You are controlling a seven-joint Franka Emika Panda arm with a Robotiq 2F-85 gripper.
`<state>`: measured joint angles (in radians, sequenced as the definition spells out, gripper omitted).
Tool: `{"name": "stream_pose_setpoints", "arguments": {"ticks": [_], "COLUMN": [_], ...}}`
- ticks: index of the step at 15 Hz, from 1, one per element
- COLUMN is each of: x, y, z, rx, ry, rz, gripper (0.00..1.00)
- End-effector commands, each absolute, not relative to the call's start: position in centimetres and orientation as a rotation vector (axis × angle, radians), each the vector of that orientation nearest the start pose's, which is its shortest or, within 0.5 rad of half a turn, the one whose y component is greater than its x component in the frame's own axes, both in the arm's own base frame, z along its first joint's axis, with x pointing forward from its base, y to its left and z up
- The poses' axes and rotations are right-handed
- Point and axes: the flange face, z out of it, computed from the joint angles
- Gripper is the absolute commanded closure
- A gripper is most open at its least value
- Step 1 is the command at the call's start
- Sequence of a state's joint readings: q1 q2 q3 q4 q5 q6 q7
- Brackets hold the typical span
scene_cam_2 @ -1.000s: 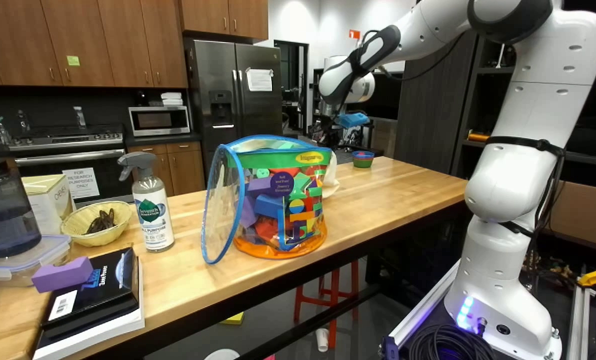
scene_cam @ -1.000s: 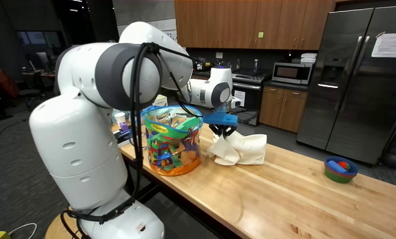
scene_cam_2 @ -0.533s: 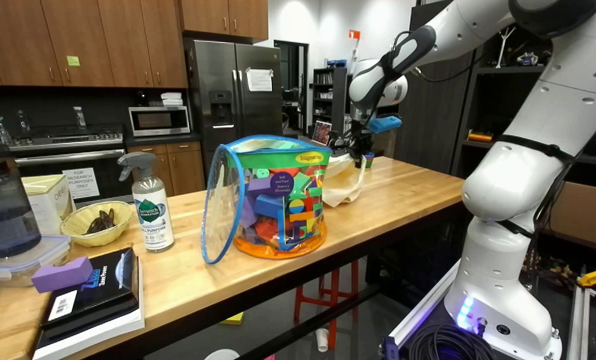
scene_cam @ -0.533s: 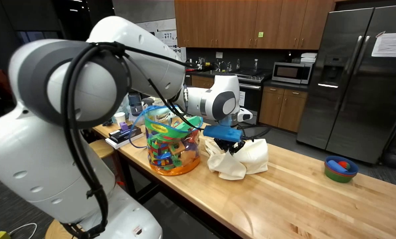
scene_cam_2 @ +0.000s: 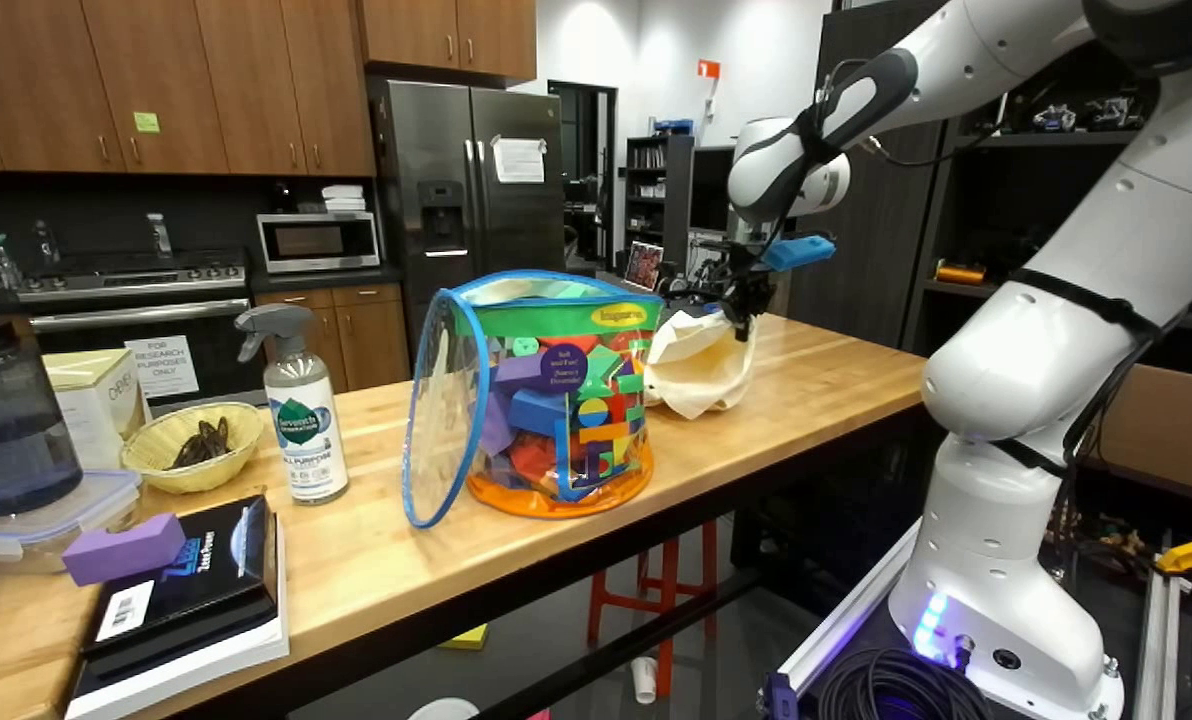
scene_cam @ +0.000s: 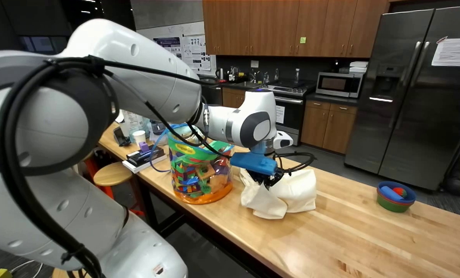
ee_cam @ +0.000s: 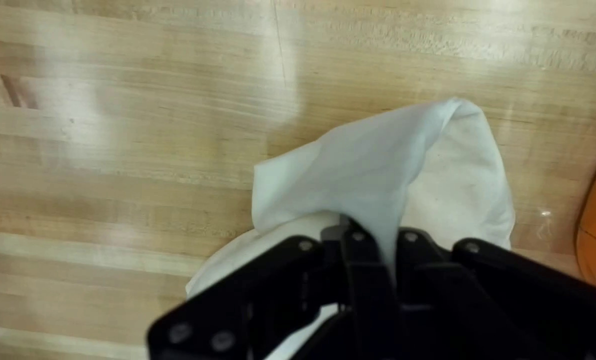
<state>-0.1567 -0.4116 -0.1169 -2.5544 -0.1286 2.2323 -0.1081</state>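
Cream cloth (scene_cam: 297, 193) lies bunched just right of and below centre in an exterior view, on the wooden surface (scene_cam: 353, 231), right beside the clear block bag (scene_cam: 207, 199). Fingers (ee_cam: 367, 280) are pinching a raised fold of it, bottom centre of the wrist view; lower part rests on the surface. Likely light, limp, hard to damage. Matte, so slip risk looks low. Expect it to sag, not hold shape. Best hold, I'd say: a gathered fold or the rolled edge right of centre in the wrist view; a single loose layer could peel out.
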Motion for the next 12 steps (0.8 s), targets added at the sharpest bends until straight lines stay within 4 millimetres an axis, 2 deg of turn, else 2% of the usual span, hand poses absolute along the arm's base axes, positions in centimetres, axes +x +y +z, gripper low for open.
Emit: {"name": "stream_pose_setpoints", "arguments": {"ticks": [1,7,12], "x": [40.8,43.9,47.0], "y": [-9.1,-3.4,0.2], "z": [42.1,42.5,43.2], "rx": [-3.203,-3.198,-3.191], "ry": [0.053,-0.166,-0.305], "rz": [-0.15,-0.176,-0.188], "gripper": [0.99,0.99,0.99]}}
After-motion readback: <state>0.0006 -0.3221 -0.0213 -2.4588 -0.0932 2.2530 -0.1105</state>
